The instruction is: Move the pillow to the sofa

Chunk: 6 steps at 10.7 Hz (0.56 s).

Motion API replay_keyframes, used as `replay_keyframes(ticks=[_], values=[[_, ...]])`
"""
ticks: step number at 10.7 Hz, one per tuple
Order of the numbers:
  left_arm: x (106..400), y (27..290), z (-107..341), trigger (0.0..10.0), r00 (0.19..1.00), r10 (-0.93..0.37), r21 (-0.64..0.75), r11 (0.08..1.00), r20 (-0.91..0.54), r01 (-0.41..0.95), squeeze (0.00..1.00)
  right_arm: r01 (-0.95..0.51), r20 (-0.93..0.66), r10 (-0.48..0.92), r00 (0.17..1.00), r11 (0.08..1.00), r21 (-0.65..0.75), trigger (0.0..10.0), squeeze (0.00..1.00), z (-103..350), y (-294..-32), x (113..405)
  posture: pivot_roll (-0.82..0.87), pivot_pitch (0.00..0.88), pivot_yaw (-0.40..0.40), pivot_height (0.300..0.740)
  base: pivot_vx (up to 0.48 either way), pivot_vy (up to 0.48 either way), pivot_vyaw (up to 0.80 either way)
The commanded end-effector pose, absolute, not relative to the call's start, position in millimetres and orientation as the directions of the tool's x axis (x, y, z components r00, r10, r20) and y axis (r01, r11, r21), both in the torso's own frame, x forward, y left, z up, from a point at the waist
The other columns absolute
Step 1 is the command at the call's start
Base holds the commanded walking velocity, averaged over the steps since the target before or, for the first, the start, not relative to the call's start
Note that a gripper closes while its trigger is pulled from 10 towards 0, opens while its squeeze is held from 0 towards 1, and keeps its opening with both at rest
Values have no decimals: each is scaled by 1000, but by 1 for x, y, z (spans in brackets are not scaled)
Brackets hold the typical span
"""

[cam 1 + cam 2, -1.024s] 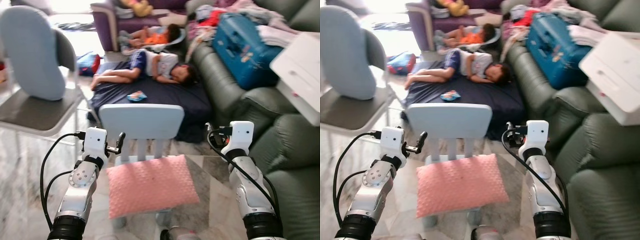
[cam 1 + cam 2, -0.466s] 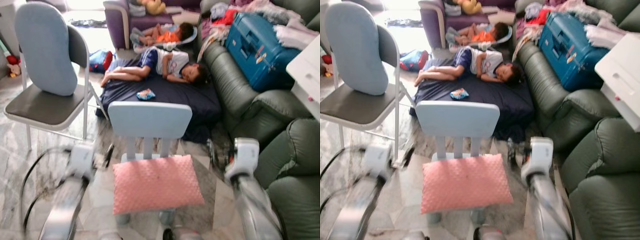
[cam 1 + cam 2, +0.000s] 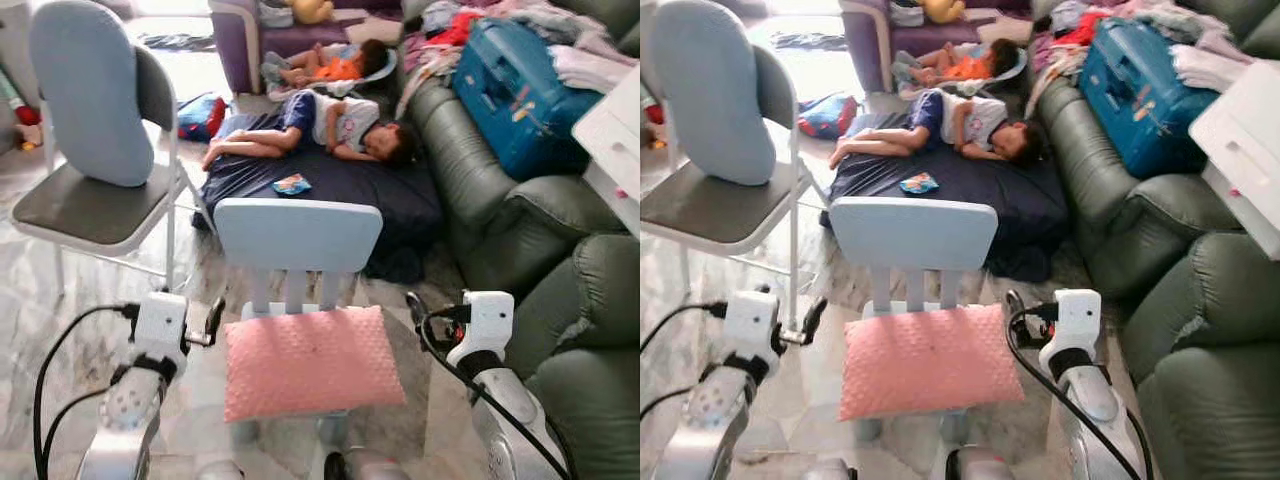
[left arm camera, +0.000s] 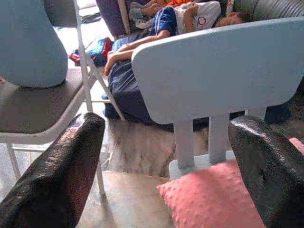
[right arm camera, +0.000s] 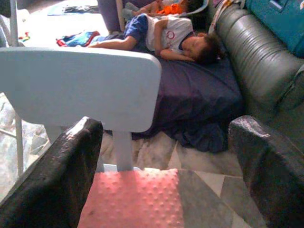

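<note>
Sofa (image 3: 560,240), dark green and deeply cushioned, runs along the right side of the room, with a blue suitcase (image 3: 515,85) and a heap of clothes (image 3: 470,25) lying on its far seats. Dark mattress (image 3: 330,190) lies on the floor beside it, and two people (image 3: 320,120) lie at its far end, one behind the other. Folding chair (image 3: 95,205) with a grey seat stands to the left, a pale blue cushion (image 3: 90,95) leaning upright against its back. Small light-blue chair (image 3: 298,240) stands on the marble floor (image 3: 40,320) just in front of the robot, its back toward the mattress. Pink pillow (image 3: 312,360) lies flat on that chair's seat, covering it and overhanging the edges, well apart from the sofa. Left gripper (image 3: 212,322) hovers just beside the pillow's left edge, not touching it, its two black fingers (image 4: 57,175) spread wide. Right gripper (image 3: 415,310) hangs near the pillow's right edge, also clear of it, its fingers (image 5: 52,175) likewise wide apart and holding nothing.
</note>
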<state>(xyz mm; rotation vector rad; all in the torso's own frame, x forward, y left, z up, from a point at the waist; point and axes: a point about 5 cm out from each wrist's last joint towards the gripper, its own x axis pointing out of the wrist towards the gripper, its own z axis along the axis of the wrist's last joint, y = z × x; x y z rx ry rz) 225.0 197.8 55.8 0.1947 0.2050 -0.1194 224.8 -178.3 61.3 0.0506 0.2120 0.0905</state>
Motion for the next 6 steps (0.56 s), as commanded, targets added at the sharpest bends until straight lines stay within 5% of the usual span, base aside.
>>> replay_keyframes(ticks=[1, 3, 6], values=[[230, 197, 59, 10000, 972, -101, 191, 971, -213, 143, 0, -77, -216, 88, 972, 995, 60, 10000, 0, 61, -179, 227, 0, 39, -43, 740, 0, -337, 0], [232, 196, 58, 10000, 971, -104, 189, 971, -214, 146, 0, -70, -214, 81, 973, 996, 59, 10000, 0, 61, -180, 228, -9, 36, -42, 740, 0, -358, 0], [238, 196, 60, 10000, 974, -93, 179, 975, -205, 131, 0, -89, -209, 102, 973, 994, 71, 10000, 0, 63, -173, 231, -5, 39, -48, 740, 0, 0, 0]])
